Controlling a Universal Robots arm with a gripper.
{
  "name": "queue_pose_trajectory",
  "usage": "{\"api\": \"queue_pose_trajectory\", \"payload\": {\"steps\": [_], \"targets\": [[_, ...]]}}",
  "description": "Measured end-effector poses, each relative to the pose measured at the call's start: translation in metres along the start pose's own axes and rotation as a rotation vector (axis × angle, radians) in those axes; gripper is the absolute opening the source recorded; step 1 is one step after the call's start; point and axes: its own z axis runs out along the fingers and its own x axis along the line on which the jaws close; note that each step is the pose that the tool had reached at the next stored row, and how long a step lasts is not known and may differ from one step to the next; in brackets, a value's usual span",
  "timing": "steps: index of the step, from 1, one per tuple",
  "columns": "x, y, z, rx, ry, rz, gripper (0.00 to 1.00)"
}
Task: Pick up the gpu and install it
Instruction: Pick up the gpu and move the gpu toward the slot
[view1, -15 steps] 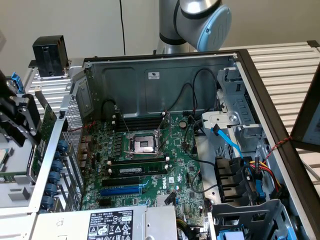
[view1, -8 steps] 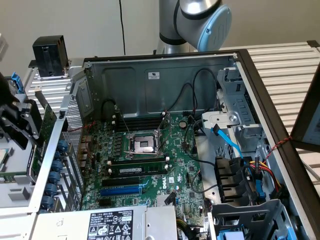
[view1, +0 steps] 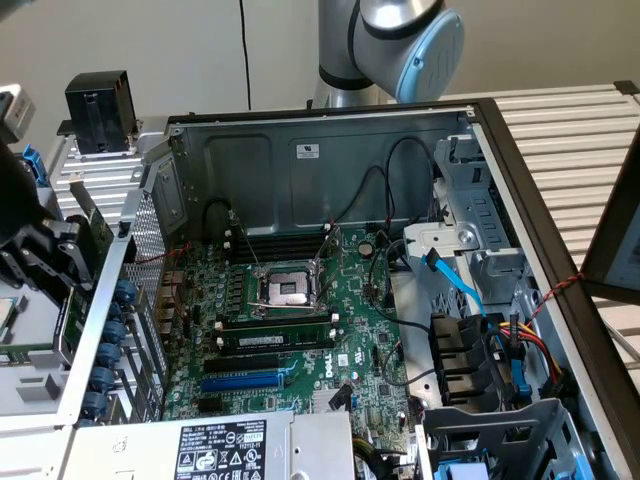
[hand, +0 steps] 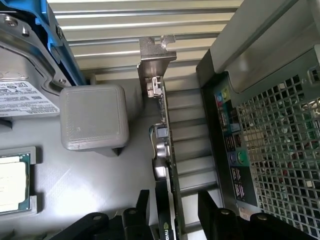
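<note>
The gpu stands on edge in a grey holder just outside the computer case. I see it edge-on: a thin green board, a silver end bracket at its far end, and a black shroud at its near end. My gripper is open. Its black fingers straddle the near end of the card, with a gap on the case side. In the exterior view the gripper hangs at the left, beside the case's rear wall, over the gpu.
A grey hard drive with a white label, a grey block and a CPU lie in the holder beside the card. The perforated rear panel stands close by. Inside the case, the motherboard has a blue slot.
</note>
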Motion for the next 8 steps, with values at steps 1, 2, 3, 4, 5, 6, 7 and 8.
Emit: {"api": "queue_pose_trajectory", "payload": {"steps": [1,2,3,4,5,6,7,8], "targets": [[0.0002,-0.0003,0.0013,-0.0030,0.0005,0.001,0.51],[0.0003,-0.0006,0.0023,-0.0068,0.0013,0.001,0.51],[0.0006,-0.0008,0.0034,-0.0103,0.0020,0.002,0.51],[0.0007,-0.0010,0.0043,-0.0138,0.0027,0.002,0.51],[0.0008,-0.0012,0.0051,-0.0176,0.0040,0.002,0.51],[0.0010,-0.0012,0.0055,-0.0214,0.0055,0.002,0.51],[0.0010,-0.0013,0.0057,-0.0261,0.0083,0.001,0.51],[0.0010,-0.0013,0.0058,-0.0299,0.0110,-0.003,0.51]]}}
